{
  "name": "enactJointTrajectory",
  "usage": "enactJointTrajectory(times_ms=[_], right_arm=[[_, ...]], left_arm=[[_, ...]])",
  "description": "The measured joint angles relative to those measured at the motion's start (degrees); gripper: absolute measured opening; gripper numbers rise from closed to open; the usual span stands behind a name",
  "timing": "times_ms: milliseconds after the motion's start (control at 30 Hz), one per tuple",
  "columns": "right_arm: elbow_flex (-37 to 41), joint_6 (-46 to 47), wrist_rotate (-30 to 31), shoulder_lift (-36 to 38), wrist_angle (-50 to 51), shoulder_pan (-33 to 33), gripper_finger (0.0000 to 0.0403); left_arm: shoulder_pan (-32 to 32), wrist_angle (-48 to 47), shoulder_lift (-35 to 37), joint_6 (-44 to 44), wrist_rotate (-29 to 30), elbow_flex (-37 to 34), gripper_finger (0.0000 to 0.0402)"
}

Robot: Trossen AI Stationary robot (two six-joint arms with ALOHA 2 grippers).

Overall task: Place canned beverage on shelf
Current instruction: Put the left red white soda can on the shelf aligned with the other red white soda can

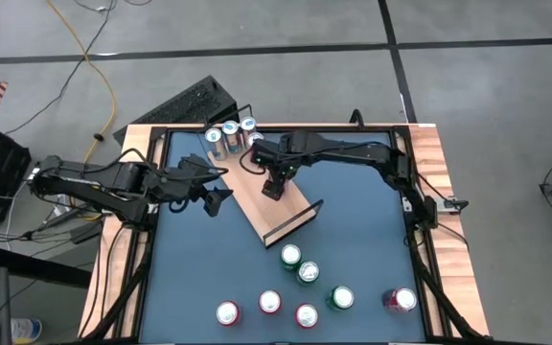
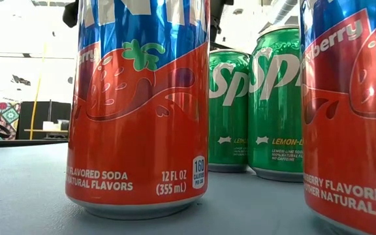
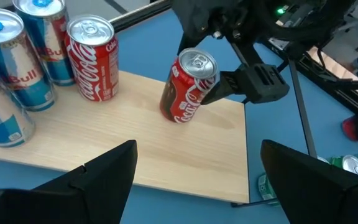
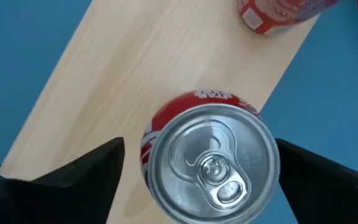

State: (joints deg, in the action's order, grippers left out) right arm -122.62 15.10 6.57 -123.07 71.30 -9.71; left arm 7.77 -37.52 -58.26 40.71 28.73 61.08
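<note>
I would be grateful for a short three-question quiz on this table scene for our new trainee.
1. True or false: the red cola can between the right gripper fingers stands on the shelf.
2. Which cans already stand at the shelf's far end? A) blue and silver cans with a second cola can B) only green cans C) none
3. Fill in: the left gripper hovers beside the shelf with its fingers ____.

Key: 1 true; 2 A; 3 open.
</note>
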Motion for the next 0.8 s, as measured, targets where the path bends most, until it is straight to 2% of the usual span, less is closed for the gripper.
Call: enactJointTrajectory(times_ms=[133,233,300,433,800], right_arm=[[-6.4,-1.0,0.3,0.1,2.7,0.0,0.0395],[-12.5,-3.9,0.8,0.3,6.8,0.0,0.039],[-9.9,-5.5,0.5,4.6,5.3,0.1,0.0388],[-8.9,-5.7,0.8,12.4,9.6,-0.1,0.0388],[-8.9,-2.0,9.8,27.2,11.7,2.8,0.0388]], left_arm=[[0.0,3.4,0.0,-1.0,0.3,0.0,0.0328],[-0.1,8.2,-0.8,-8.0,-1.0,0.0,0.0328],[-0.6,10.6,-1.7,-13.9,-3.7,0.0,0.0328],[-3.4,13.1,-5.0,-22.6,-10.2,1.1,0.0328],[-15.1,12.8,-18.5,-47.7,-19.6,11.4,0.0328]])
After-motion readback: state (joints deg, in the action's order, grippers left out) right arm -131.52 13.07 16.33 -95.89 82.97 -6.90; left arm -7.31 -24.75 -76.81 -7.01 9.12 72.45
